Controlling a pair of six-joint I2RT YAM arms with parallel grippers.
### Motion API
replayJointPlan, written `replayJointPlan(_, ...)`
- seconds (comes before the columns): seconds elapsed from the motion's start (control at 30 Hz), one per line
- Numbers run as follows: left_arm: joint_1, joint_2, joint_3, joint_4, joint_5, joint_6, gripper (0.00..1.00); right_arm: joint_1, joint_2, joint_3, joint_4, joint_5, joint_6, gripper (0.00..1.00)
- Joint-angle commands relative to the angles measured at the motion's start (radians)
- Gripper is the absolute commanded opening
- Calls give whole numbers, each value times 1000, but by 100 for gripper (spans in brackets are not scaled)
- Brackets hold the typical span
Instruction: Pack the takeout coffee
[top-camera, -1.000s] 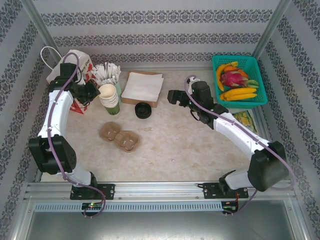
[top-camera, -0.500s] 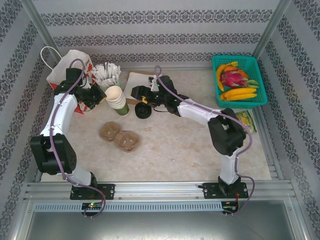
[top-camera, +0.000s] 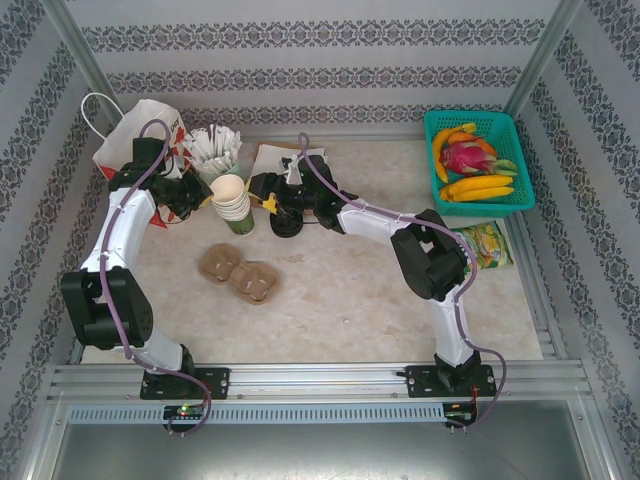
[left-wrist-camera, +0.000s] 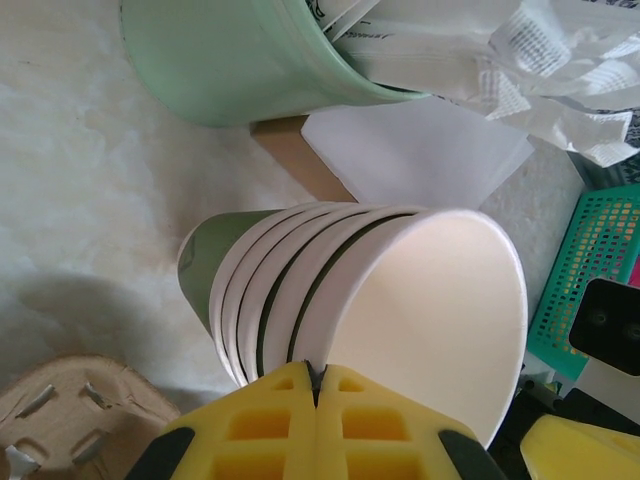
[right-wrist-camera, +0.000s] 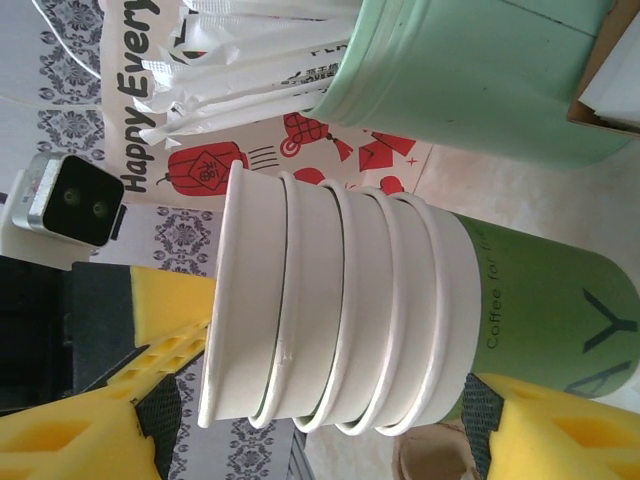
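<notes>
From above, the black lids were seen on the table, just beside the stack of cups and partly covered by the right arm. At the left wrist, the left claw was seen closed on the top cup's rim, with the stack just ahead. At the right wrist, the right claw was seen spread wide, the stack framed between its fingers; whether they touched it could not be told.

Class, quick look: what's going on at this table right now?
Two robot arms are working around the stack of lidless paper cups. The left gripper, shut, sits at the stack's top rim; the right gripper faces the stack with jaws open. The black lids lie beside the stack, in neither gripper.
</notes>
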Motion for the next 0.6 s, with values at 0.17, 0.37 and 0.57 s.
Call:
replayJointPlan(0.17, -9, -35, -31, 69, 32, -46, 0, 0, 36, 12, 74, 12, 44, 72)
replayJointPlan(0.37, -8, -31, -34, 75, 33, -50, 0, 0, 36, -4, 85, 27, 51, 65)
replayJointPlan(0.57, -10, -33, -47, 99, 48, -69, 0, 4, 59, 17, 86, 29, 57, 62)
